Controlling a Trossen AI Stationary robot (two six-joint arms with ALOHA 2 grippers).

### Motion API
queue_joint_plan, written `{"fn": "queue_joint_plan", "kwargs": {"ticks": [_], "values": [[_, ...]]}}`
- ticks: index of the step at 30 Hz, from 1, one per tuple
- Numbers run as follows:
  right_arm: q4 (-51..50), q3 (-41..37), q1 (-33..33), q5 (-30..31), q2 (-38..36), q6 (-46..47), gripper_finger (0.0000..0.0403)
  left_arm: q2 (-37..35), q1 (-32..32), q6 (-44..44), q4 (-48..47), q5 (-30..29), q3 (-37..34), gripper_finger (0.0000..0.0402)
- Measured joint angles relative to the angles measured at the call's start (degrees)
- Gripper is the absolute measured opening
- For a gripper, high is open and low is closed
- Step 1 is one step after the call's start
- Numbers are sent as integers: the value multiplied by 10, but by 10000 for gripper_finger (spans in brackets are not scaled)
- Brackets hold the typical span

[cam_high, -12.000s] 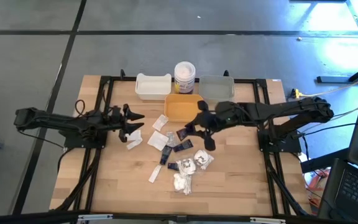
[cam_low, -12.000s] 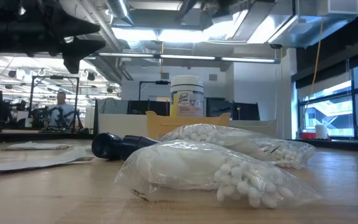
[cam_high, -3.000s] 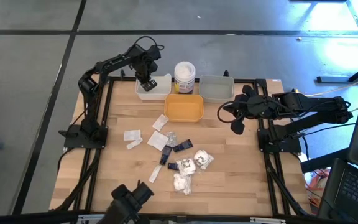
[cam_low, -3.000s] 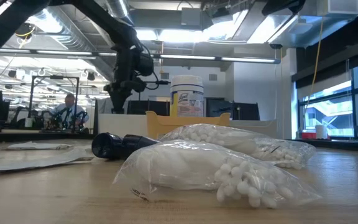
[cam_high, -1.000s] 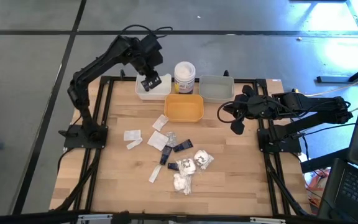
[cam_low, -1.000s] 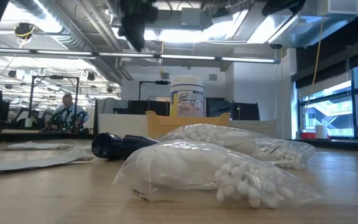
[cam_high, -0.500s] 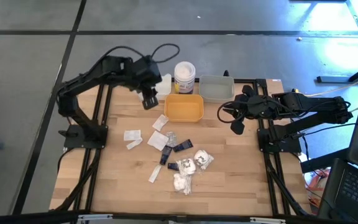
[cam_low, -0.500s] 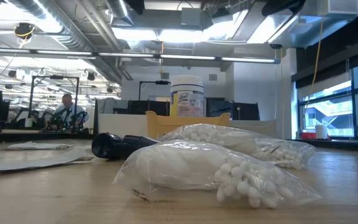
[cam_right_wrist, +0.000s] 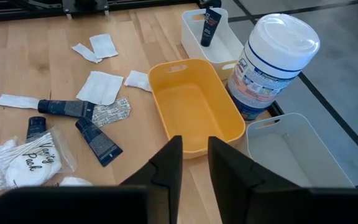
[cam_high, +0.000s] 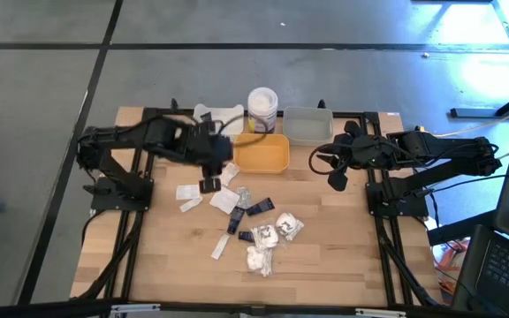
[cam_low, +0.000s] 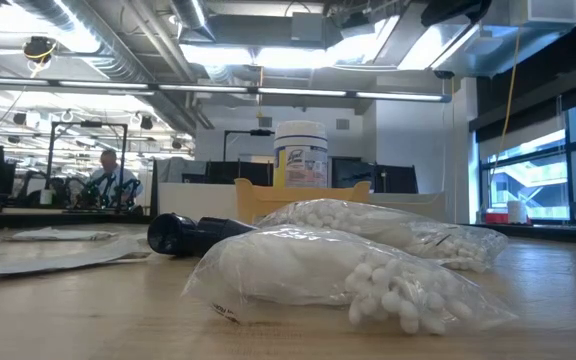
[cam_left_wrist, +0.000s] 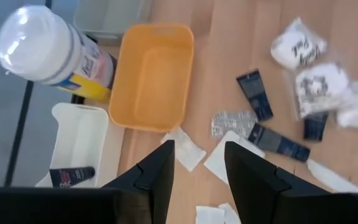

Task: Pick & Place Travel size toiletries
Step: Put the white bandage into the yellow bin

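Hovering your left gripper over the desk's left-centre, jaws parted and empty, you have the white sachets just right of and below it, the black tubes farther right. Your right gripper, jaws slightly parted, empty, waits well off right. The left arm is nearer.

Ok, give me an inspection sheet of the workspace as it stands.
Surface: wooden table, bare at its edges.
Job's things: one black tube in the white tray; three tubes, sachets and cotton-swab bags loose mid-table; yellow tray and grey tray empty.
Clutter: wipes jar.
Grippers: left tool open, empty, above sachets; right tool open, parked at table's right.
Cables: along both arms.
Surroundings: person seated far behind.
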Motion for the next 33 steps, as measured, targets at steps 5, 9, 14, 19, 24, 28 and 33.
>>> {"fn": "queue_joint_plan", "kwargs": {"ticks": [5, 9, 14, 19, 24, 28, 33], "values": [[0, 0, 0, 0, 0, 1, 79, -1, -37, -16, 24, -19, -78, 139], [0, 0, 0, 0, 0, 1, 72, 0, -60, -19, 54, -19, -137, 139], [0, 0, 0, 0, 0, 1, 62, -1, -76, -35, 87, -20, -197, 139], [0, 0, 0, 0, 0, 1, 54, -4, -87, -71, 113, -21, -245, 139], [0, 0, 0, 0, 0, 1, 48, -36, -98, -91, 185, -18, -321, 139], [0, 0, 0, 0, 0, 1, 44, -79, -94, -122, 240, -9, -391, 139], [0, 0, 0, 0, 0, 1, 43, -138, -89, -142, 335, 28, -487, 139]]}}
